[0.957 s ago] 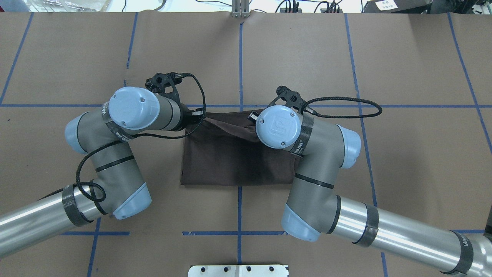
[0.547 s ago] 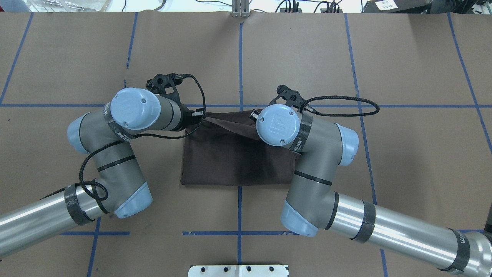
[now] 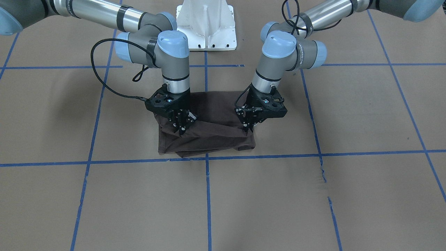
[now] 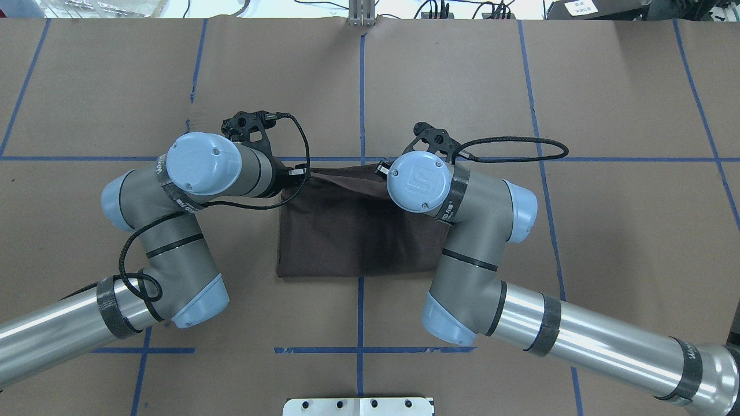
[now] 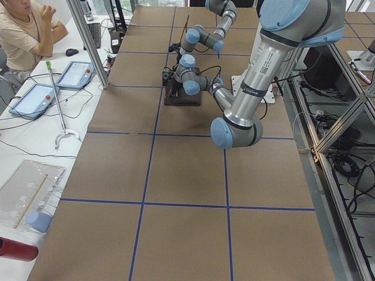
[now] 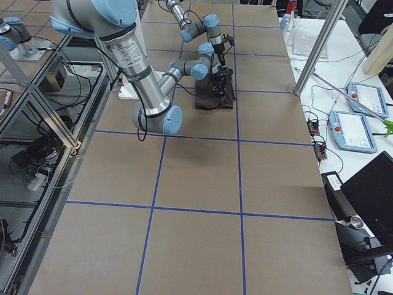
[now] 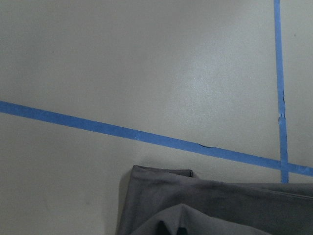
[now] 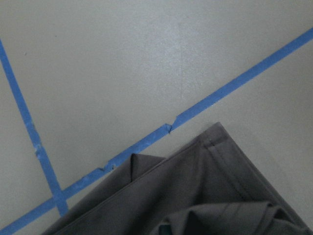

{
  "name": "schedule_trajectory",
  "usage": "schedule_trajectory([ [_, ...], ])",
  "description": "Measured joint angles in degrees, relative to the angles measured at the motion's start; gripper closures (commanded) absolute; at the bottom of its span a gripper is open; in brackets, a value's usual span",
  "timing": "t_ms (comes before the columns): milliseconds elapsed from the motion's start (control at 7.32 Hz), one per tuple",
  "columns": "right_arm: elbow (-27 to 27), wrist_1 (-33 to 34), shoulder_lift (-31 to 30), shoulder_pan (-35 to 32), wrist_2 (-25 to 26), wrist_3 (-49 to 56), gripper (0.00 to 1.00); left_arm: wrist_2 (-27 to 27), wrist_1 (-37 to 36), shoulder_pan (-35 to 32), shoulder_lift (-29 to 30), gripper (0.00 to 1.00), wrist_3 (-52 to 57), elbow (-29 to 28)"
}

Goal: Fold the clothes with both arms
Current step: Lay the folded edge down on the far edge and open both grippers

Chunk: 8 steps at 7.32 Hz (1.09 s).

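Observation:
The dark brown-grey T-shirt (image 4: 358, 237) lies folded into a rectangle on the brown paper, just on the robot's side of a blue tape line. It also shows in the front view (image 3: 209, 137). My left gripper (image 4: 302, 173) (image 3: 248, 128) is shut on the shirt's far left corner. My right gripper (image 4: 381, 169) (image 3: 181, 129) is shut on the far edge further right. The top layer is raised and stretched between them. Both wrist views show only shirt folds (image 7: 210, 208) (image 8: 195, 196) at the bottom, with the fingers hidden. Collar, logo and tags are hidden.
Blue tape lines (image 4: 361, 86) divide the paper-covered table into squares. The white pedestal (image 3: 206, 24) stands at the robot's side. Black cables (image 4: 509, 153) loop off both wrists. An operator (image 5: 23, 35) sits beside tablets (image 5: 75, 75) beyond the table's far edge.
My right wrist has moved slightly away from the robot with the shirt edge. The shirt's near left corner has shifted a little right. My left arm has barely moved.

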<state>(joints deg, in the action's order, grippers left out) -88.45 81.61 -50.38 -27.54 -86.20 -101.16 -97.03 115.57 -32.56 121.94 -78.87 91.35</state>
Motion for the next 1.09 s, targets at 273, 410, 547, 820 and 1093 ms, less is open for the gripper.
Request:
schedule_trajectory([
  [273,-0.5,0.2,1.5,-0.6,-2.4,4.4,0.00,-0.3,0.0,-0.5,-0.2,0.00,5.3,0.5],
  [410,-1.1,0.3,2.1,-0.5,-3.7,5.1,0.00,-0.3,0.0,-0.8,-0.3,0.00,7.1,0.6],
  [547,-1.4,0.4,2.2,0.2,-4.1,6.1,0.00,-0.3,0.0,-1.0,-0.3,0.00,7.9,0.6],
  [820,-0.5,0.5,2.2,2.0,-2.8,10.1,0.00,-0.3,0.1,-1.1,-0.5,0.00,8.2,0.7],
  [1093,2.5,0.4,2.2,1.7,-1.5,16.0,0.00,-0.3,0.1,-1.1,-0.6,0.00,8.1,1.0],
])
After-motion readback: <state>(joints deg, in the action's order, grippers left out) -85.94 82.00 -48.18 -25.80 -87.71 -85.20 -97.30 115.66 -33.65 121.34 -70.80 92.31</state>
